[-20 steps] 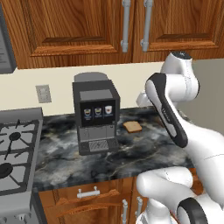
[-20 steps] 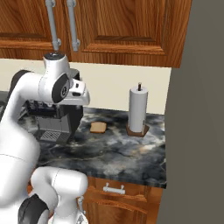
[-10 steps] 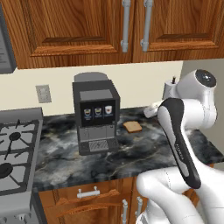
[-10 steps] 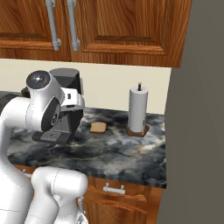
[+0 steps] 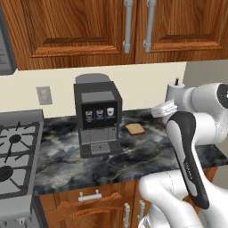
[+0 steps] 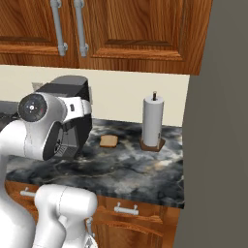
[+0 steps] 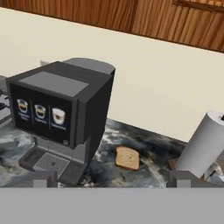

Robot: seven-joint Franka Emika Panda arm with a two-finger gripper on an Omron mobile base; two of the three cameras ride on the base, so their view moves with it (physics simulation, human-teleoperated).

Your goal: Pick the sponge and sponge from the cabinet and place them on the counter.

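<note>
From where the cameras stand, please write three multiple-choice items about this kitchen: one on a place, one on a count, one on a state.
1. Where does the bread slice lie?
A. on the stove
B. on the counter between the coffee machine and the paper towel roll
C. inside the cabinet

2. How many cup pictures does the coffee machine's front panel show?
A. one
B. three
C. five

3. In what state are the cabinet doors?
A. closed
B. both wide open
C. removed

Answers: 1 B, the hand view shows the slice on the dark stone between the two. 2 B, three small cups stand in a row. 3 A, both panels sit flush, handles side by side.
</note>
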